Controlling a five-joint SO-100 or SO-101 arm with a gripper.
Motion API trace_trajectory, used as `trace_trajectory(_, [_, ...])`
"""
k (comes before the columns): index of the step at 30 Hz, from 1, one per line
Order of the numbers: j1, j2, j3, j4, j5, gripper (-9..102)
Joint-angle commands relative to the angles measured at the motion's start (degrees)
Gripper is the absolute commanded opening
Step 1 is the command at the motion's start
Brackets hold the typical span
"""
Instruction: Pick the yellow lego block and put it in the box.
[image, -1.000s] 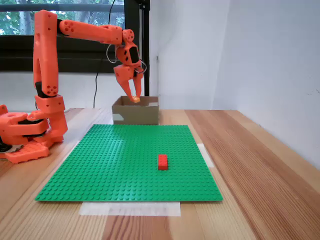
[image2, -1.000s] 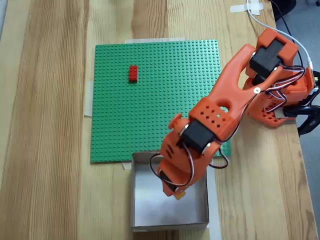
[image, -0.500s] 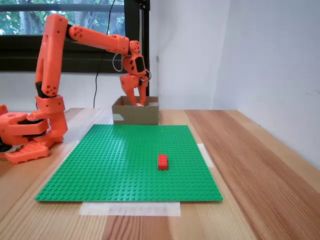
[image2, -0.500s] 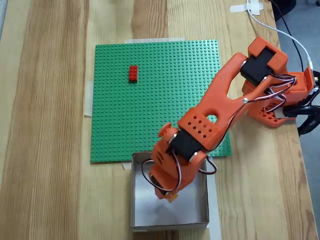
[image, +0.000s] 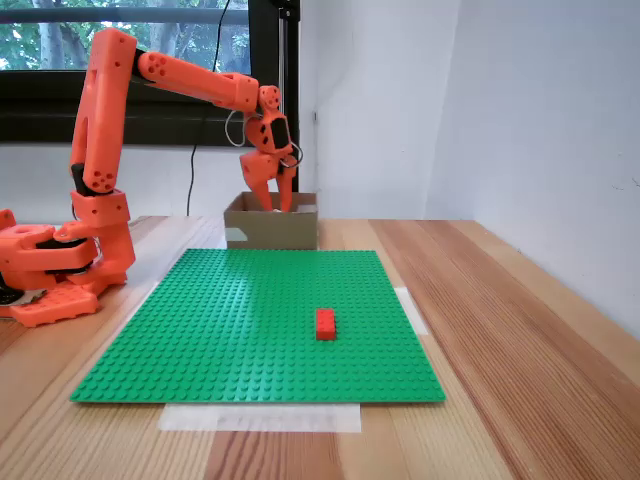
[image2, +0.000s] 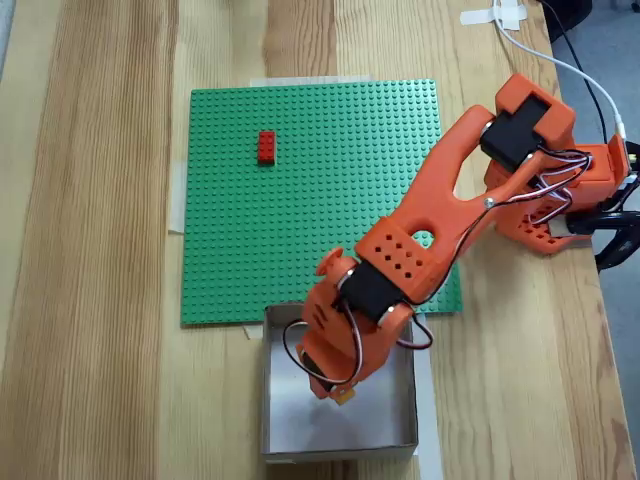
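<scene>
My pincer (image2: 335, 392) over the box (image2: 280, 436), fingers dipped inside, closed on the yellow lego block (image2: 345, 397), red brick (image2: 266, 147) well apart on the green baseplate (image2: 230, 250) behind it

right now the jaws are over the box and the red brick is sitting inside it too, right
Not quite. The gripper is over the box, but the red brick is not inside it: it sits on the green baseplate, well away from the box. The fixed view from above shows this.
</scene>
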Motion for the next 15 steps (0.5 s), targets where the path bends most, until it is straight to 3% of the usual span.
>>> trace_trajectory(1, [0.00,0.79,-0.26,-0.44,-0.79,4])
trace_trajectory(15, [0.09,1.85,0.53,0.09,1.23,22])
